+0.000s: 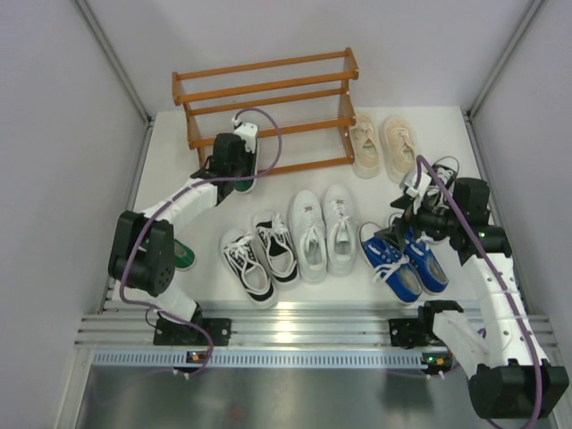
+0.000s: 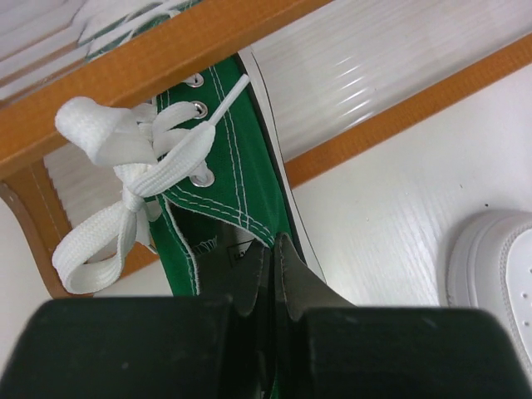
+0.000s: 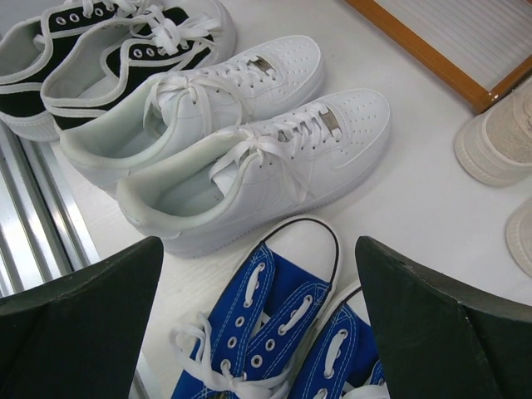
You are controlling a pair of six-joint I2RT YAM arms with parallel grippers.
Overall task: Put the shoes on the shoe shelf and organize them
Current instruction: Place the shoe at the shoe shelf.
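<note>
Far left: second green shoe (image 1: 184,257) lies on the counter (image 1: 344,290), mostly hidden under the left arm's elbow.

Left end effector (image 1: 234,168) is at the left end of the shoe shelf (image 1: 268,94), low by the front rail, jaws pinched tight on the green shoe (image 1: 244,185). In the left wrist view the left end effector (image 2: 270,274) clamps the shoe's side wall near the collar. The green shoe (image 2: 241,174) points away from the camera, its front passing under an orange-brown rail (image 2: 166,58). White lace bow (image 2: 116,158) hangs loose just below that rail. Cannot tell if the sole touches the counter.

Centre: black-and-white pair (image 1: 259,259) lies side by side on the counter, slightly angled. Just right of it is the white pair (image 1: 322,231), shoes touching each other, toes toward the shelf. Both show in the right wrist view, black-and-white pair (image 3: 108,50) at top left, white pair (image 3: 241,141) in the middle.

Right: blue pair (image 1: 404,264) with white toe caps is on the counter, near the white pair. Right end effector (image 1: 413,213) hangs above it, jaws spread wide, holding nothing. In the wrist view the right end effector (image 3: 258,249) frames the blue pair (image 3: 283,316) between its two dark fingers.

Far right, rear: beige pair (image 1: 384,143) sits on the counter just beside the shelf's right end.
</note>
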